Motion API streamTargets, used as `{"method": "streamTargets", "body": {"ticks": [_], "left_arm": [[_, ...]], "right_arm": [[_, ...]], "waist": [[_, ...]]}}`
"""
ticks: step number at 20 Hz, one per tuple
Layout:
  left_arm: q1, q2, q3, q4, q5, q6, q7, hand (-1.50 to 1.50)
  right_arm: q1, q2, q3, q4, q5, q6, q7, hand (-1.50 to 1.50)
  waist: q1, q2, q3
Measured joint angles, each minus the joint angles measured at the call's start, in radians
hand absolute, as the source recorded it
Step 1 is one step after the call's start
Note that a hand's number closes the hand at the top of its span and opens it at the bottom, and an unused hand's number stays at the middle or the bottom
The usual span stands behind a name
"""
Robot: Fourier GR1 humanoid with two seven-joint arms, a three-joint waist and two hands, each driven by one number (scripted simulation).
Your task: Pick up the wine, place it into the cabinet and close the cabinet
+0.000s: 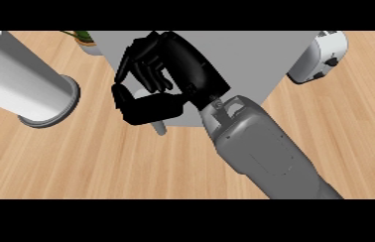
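My right hand (164,67) is over the front left part of the grey cabinet (249,57), with the forearm coming in from the lower right. Its fingers and thumb (147,109) are curled into a ring, and a pale patch shows in the gap. A short grey end of the wine bottle sticks out just below the thumb at the cabinet's front edge, so the hand seems closed round the bottle. The wine is only partly visible. My left hand does not show.
A large pale cylinder with a flared base (36,90) stands on the wooden counter (110,161) at the left. A white toaster (321,57) sits right of the cabinet. Green leaves of a plant (84,36) peek in at the top left.
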Motion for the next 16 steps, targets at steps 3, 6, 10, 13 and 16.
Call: {"method": "streamTargets", "body": {"ticks": [3, 6, 10, 13, 16], "left_arm": [[-0.045, -0.011, -0.032, 0.005, -0.022, 0.021, 0.030, -1.50], [-0.088, -0.030, -0.082, -0.008, -0.051, 0.070, 0.060, -1.50], [-0.146, -0.051, -0.124, 0.011, -0.082, 0.105, 0.075, -1.50], [-0.189, -0.068, -0.148, 0.022, -0.098, 0.136, 0.085, -1.50], [-0.220, -0.079, -0.172, 0.028, -0.114, 0.160, 0.098, -1.50]], "right_arm": [[-0.013, -0.004, -0.023, 0.046, -0.021, 0.045, -0.043, 1.50], [-0.021, -0.007, -0.029, 0.080, -0.021, 0.073, -0.084, 1.50], [-0.025, -0.024, -0.036, 0.111, -0.027, 0.116, -0.150, 1.50], [-0.025, -0.034, -0.039, 0.119, -0.037, 0.143, -0.182, 1.50], [-0.023, -0.043, -0.039, 0.129, -0.033, 0.158, -0.217, 1.50]], "waist": [[-0.002, -0.008, -0.001], [-0.004, -0.016, -0.001], [-0.002, -0.021, -0.006], [-0.003, -0.022, -0.011], [0.000, -0.025, -0.012]]}}
